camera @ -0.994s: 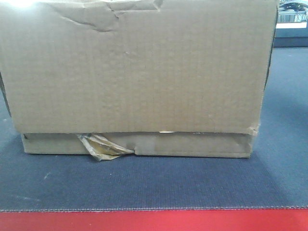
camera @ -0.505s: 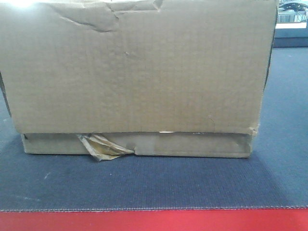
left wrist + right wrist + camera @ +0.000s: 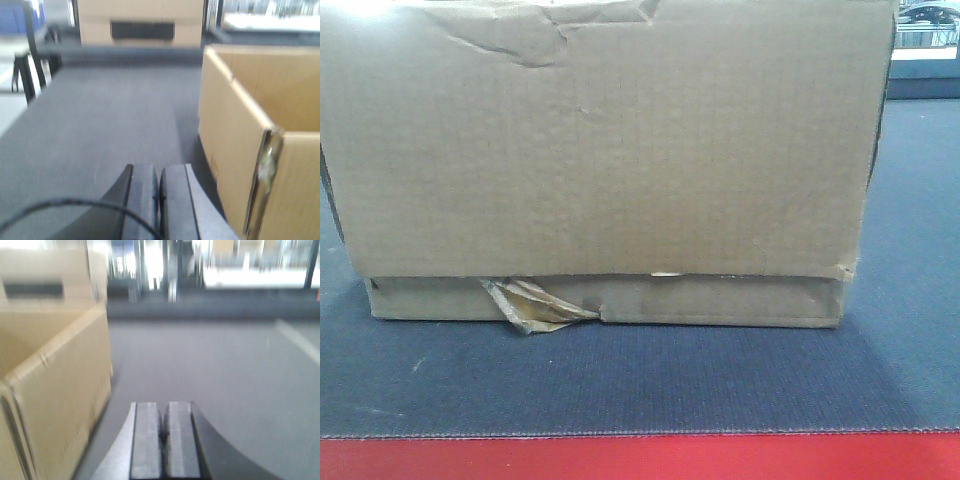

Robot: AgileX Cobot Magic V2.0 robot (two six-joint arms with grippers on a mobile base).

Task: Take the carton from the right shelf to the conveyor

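The brown carton point(image 3: 600, 160) stands on the dark grey conveyor belt point(image 3: 620, 380), with a dented top edge and a scrap of yellowish tape point(image 3: 535, 305) at its base. My left gripper point(image 3: 159, 172) is shut and empty over the belt, apart from the carton's left side point(image 3: 230, 145). My right gripper point(image 3: 164, 410) is shut and empty over the belt, apart from the carton's right side point(image 3: 65, 390). The right shelf is out of view.
A red edge strip point(image 3: 640, 458) runs along the belt's near edge. Another cardboard box point(image 3: 140, 22) with a dark label stands farther down the belt; it also shows in the right wrist view point(image 3: 45, 282). Racks and bright windows lie blurred behind.
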